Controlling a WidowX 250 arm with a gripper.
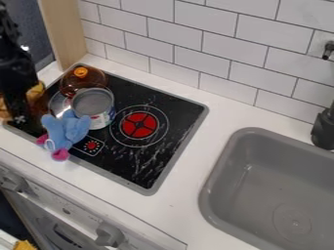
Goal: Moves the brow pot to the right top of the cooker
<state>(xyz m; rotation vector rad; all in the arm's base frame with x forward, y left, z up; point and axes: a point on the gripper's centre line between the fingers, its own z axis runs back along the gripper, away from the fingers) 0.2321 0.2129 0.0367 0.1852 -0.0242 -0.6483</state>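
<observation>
The black gripper (19, 105) hangs at the left edge of the camera view, over the cooker's left corner. I cannot tell how its fingers stand. A see-through brown pot or lid (94, 79) with an orange knob sits at the cooker's upper left corner, to the right of the gripper and apart from it. Another brown, shiny thing (40, 108) shows beside and partly behind the gripper; its shape is mostly hidden. The black cooker top (171, 100) has a red burner mark right of the middle.
An open metal can (93, 105) stands just below the orange-knobbed piece, with a silver round dish (59, 103) to its left. A blue and pink plush toy (66, 130) lies at the cooker's front left. The grey sink (261, 176) is at right; a tiled wall (205, 44) rises behind.
</observation>
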